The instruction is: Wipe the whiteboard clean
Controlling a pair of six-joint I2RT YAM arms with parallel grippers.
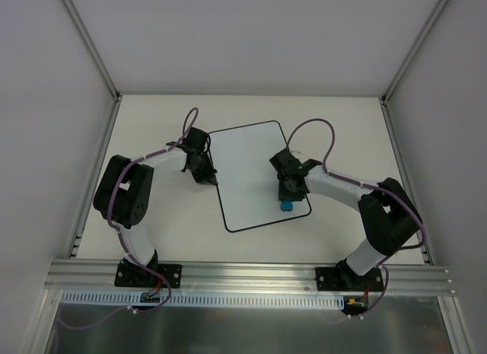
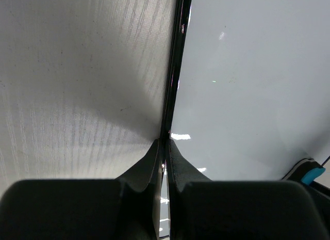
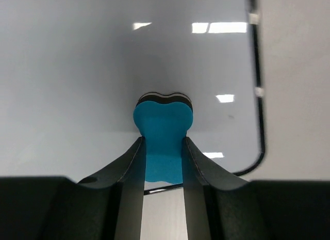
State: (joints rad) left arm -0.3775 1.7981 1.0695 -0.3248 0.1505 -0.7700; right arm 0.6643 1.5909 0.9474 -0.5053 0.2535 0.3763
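Note:
The whiteboard (image 1: pixel 255 171) lies flat mid-table, white with a thin black rim, and no writing shows on it. My left gripper (image 1: pixel 207 176) is shut on the board's left rim (image 2: pixel 172 95), one finger on each side of the edge. My right gripper (image 1: pixel 288 196) is shut on the blue eraser (image 3: pixel 162 131) and holds it squeezed against the board near its near right corner (image 3: pixel 255 160). The eraser also shows in the top view (image 1: pixel 287 205) and at the left wrist view's edge (image 2: pixel 312 174). The board surface shows in both wrist views (image 2: pixel 247 85) (image 3: pixel 103 69).
The pale table (image 1: pixel 152 133) has white enclosure walls with metal posts (image 1: pixel 91 46) at the back corners. An aluminium rail (image 1: pixel 251 274) runs along the near edge under both arm bases. Purple cables (image 1: pixel 312 125) loop above each wrist.

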